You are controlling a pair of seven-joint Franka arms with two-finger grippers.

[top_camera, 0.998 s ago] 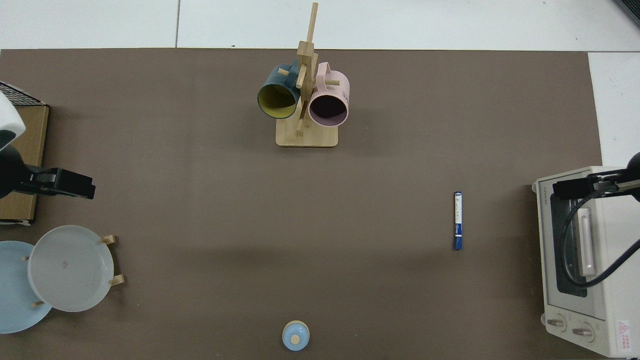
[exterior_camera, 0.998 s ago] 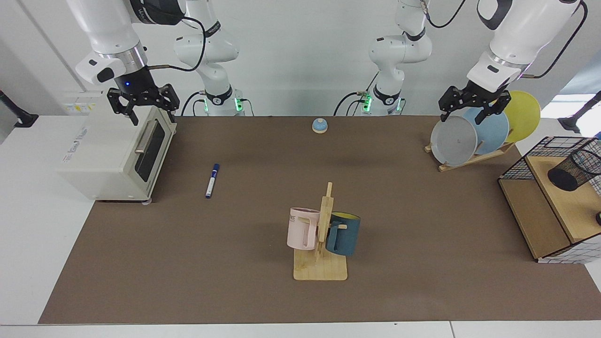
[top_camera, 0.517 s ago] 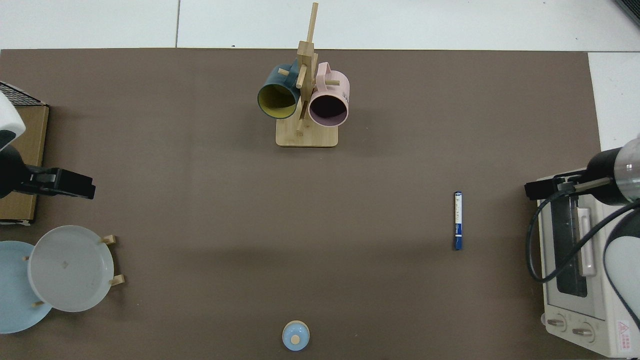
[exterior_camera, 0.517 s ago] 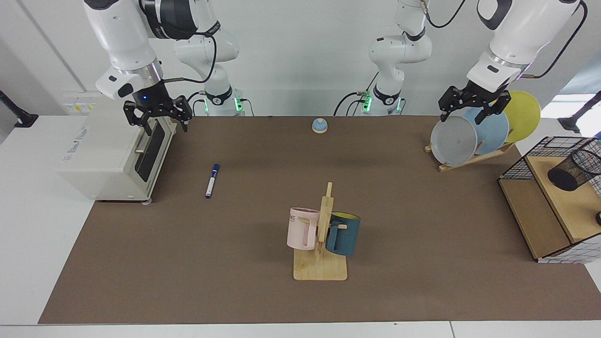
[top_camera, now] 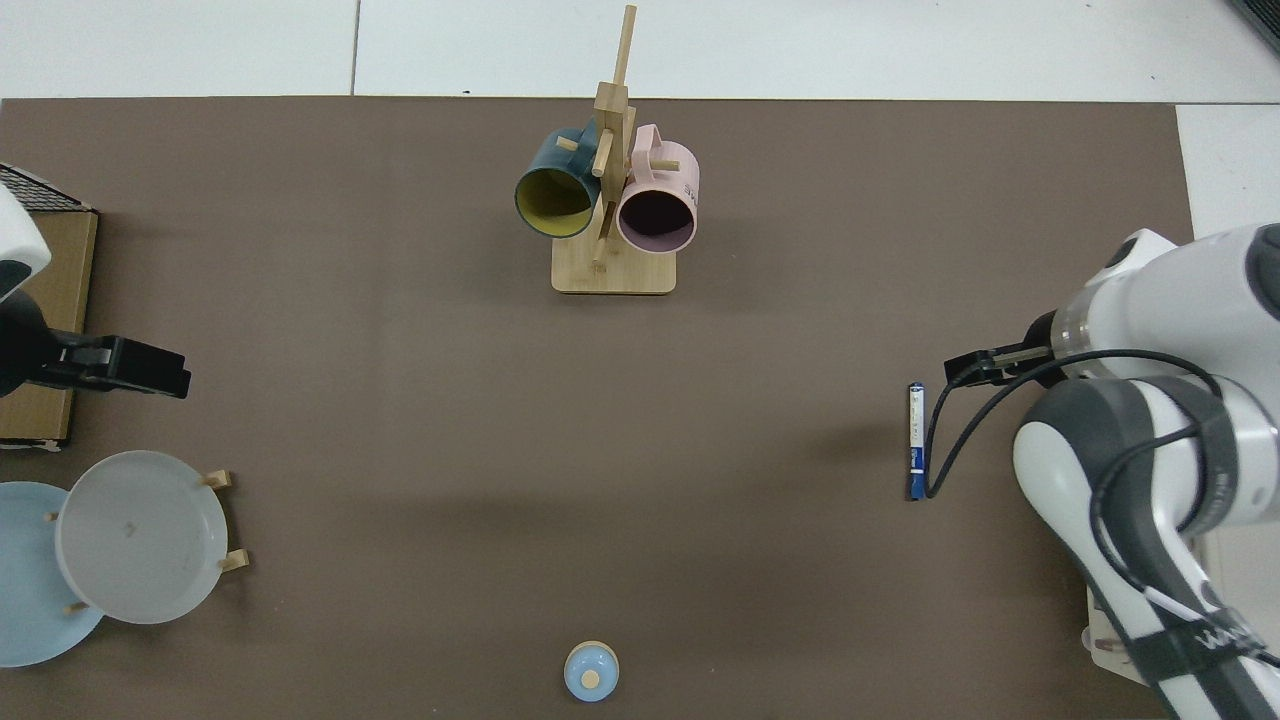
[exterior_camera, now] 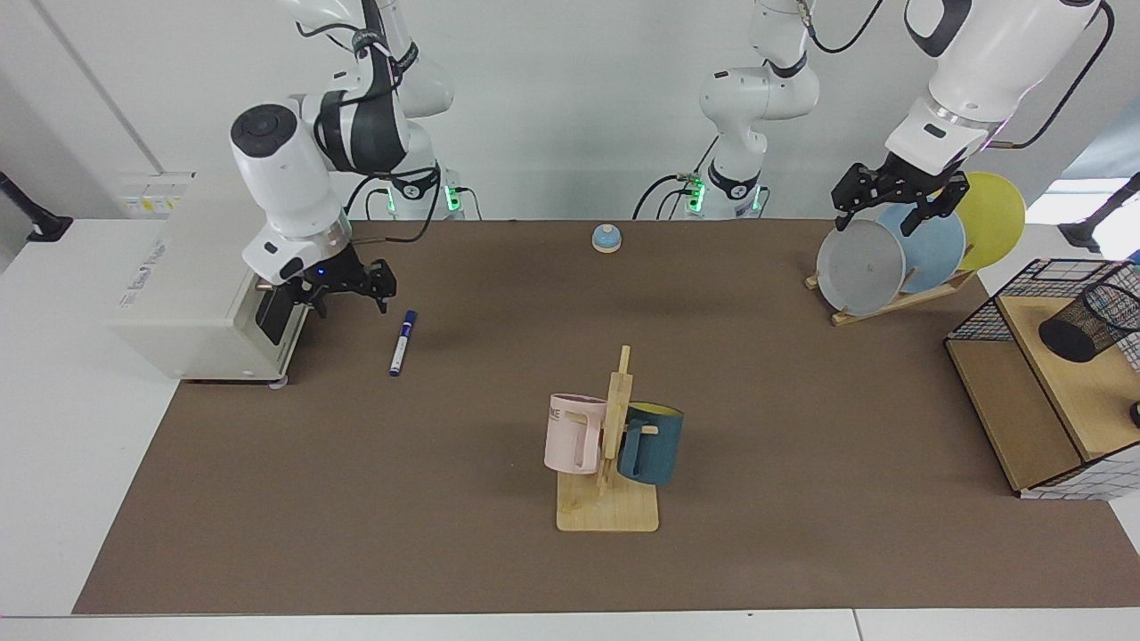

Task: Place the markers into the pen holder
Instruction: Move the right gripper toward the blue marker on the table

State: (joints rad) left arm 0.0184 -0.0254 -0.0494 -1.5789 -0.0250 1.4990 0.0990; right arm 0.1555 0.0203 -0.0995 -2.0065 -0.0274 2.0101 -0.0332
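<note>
Since the earlier frames, the right gripper (exterior_camera: 347, 289) has swung away from the top of the toaster oven (exterior_camera: 191, 294) and come down toward the mat, so it now hangs just beside the capped far end of the marker (exterior_camera: 403, 342), fingers spread and holding nothing. The marker lies flat on the brown mat (exterior_camera: 499, 570), apart from everything else, blue cap pointing toward the far side. In the top view the same gripper (top_camera: 985, 366) sits to the right of the marker (top_camera: 916, 440), not yet over it.

The step in hand looks like the approach to a pick. To do it well, the gripper should centre over the middle of the barrel, with its fingers straddling the barrel crosswise, then descend until the tips nearly touch the mat before closing.

The left gripper (exterior_camera: 899, 198) waits, open, above the plate rack (exterior_camera: 891, 303). The pen holder (exterior_camera: 1091, 322) stands upright on the wooden shelf of the wire basket (exterior_camera: 989, 307) at the right edge, well apart from the marker.
</note>
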